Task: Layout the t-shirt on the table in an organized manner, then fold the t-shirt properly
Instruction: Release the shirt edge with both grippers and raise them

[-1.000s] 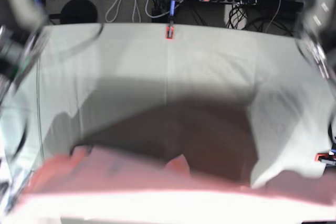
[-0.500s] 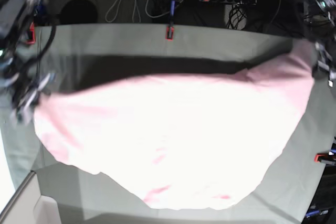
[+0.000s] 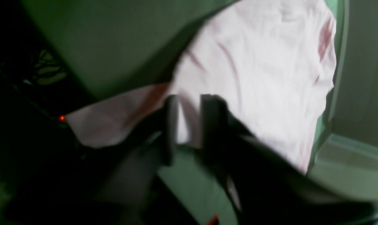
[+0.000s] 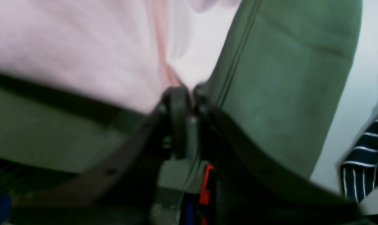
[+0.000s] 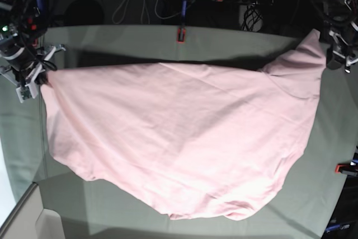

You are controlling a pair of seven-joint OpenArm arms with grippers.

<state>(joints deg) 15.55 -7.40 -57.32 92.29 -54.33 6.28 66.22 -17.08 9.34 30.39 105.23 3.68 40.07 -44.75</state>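
Base view: the t-shirt [image 5: 179, 138] is stretched wide over the bench [image 5: 112, 40], one end toward the far clamp [image 5: 180, 34] side. One corner is pinched by the right pincer [image 5: 40, 78], pressed together on cloth; the left pincer [image 5: 330, 54] is partly open, off the cloth.

T-shirt [image 5: 179, 138] spread across table [image 5: 112, 40], clamp [image 5: 180, 34] at far edge.

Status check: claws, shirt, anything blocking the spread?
Right claw still on pale pink cotton t-shirt, left claw partly open and off it. Shirt stretched over grey-green cloth table. Nothing visible in the way.
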